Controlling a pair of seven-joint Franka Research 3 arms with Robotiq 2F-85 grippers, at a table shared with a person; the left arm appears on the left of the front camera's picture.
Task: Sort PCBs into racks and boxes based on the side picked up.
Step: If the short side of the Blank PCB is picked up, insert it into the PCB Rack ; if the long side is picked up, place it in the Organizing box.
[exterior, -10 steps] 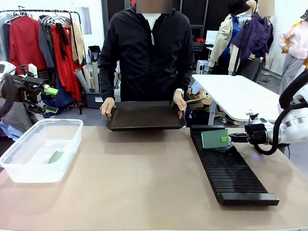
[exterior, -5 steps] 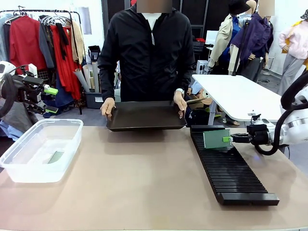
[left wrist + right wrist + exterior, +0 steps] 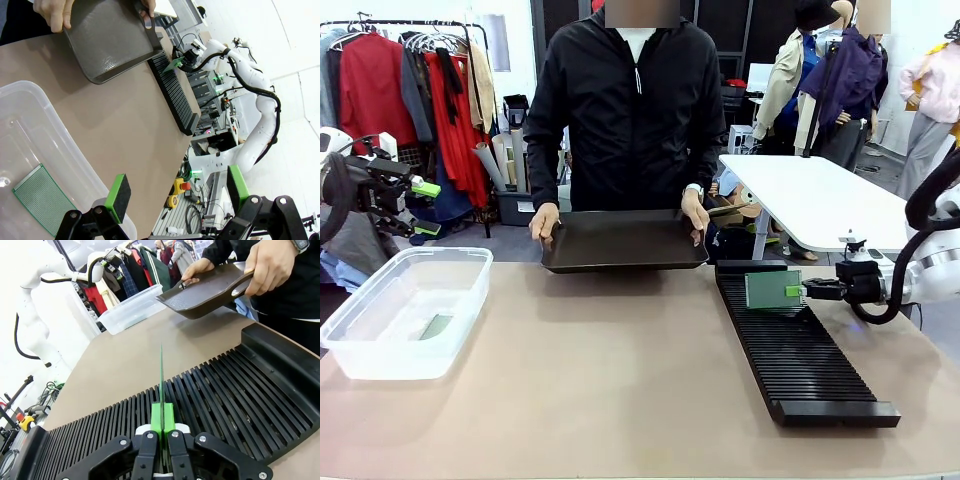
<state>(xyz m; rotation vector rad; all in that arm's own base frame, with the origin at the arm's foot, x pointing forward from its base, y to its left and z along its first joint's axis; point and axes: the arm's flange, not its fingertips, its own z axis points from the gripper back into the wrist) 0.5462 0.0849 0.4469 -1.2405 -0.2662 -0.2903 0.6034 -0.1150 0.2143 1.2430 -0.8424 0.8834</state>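
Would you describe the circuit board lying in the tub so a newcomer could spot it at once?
On the brown table stands a clear plastic tub. Inside lies a flat, pale-green, speckled rectangular board, whereas the other board is gripped upright.

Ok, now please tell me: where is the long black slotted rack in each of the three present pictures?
Front view: right of centre, the slotted rack runs from the far table edge toward the near right.
Left wrist view: upper middle, slanting down beside the brown table's edge.
Right wrist view: across the lower half, behind the right gripper.
Shared landmark: the dark tray, held by the person.
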